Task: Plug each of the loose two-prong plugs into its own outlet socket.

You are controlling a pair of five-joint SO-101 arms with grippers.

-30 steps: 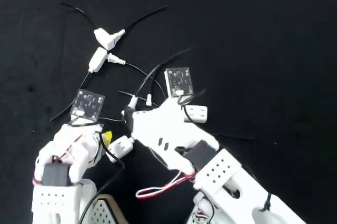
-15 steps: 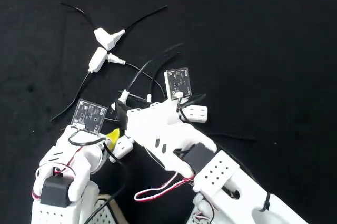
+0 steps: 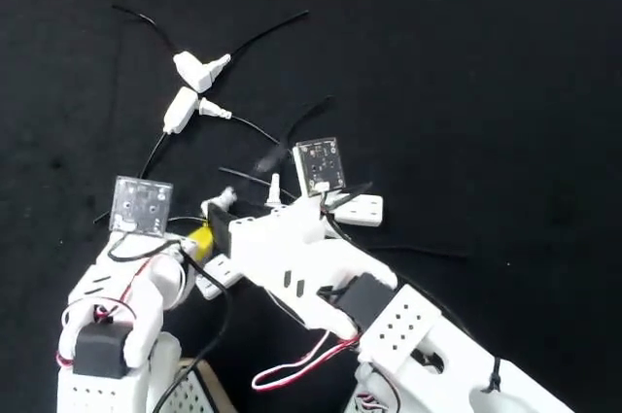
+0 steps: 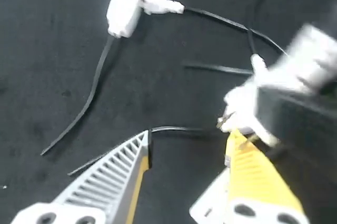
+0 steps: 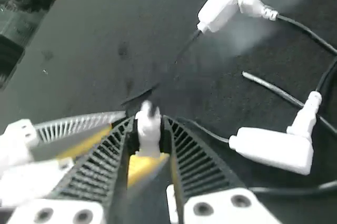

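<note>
**Plug in a firm grip:** the right gripper [image 5: 149, 118] is closed hard on a small white plug [image 5: 149, 138]. Its 2 black ribbed fingers [image 5: 192, 155] press against the plug's sides, well above the black table [image 3: 486, 92].

The left gripper [image 4: 188, 135] stands partly open and holds nothing. Its grey-white ribbed finger [image 4: 113, 174] and yellow finger [image 4: 247, 171] are spread well apart, and a thin black cable [image 4: 179, 128] lies on the table across the gap between their tips. The yellow fingertip sits just beside the held plug; whether the 2 touch cannot be told. From the high view, both grippers meet at the near left of the table.

A larger white connector body [image 5: 274, 147] lies on the table just beside the right gripper, with a smaller white piece at its end. A white outlet socket [image 3: 357, 209] rests against the far side of the right arm, near its wrist camera board [image 3: 319, 165].

Toward the far left lie 2 more white socket bodies — an upper socket body [image 3: 199, 70] and a lower socket body [image 3: 182, 109]. Each trails black cable, and a small plug piece [image 3: 216, 111] touches the lower one's end. Whether that piece is fully seated cannot be told.
</note>
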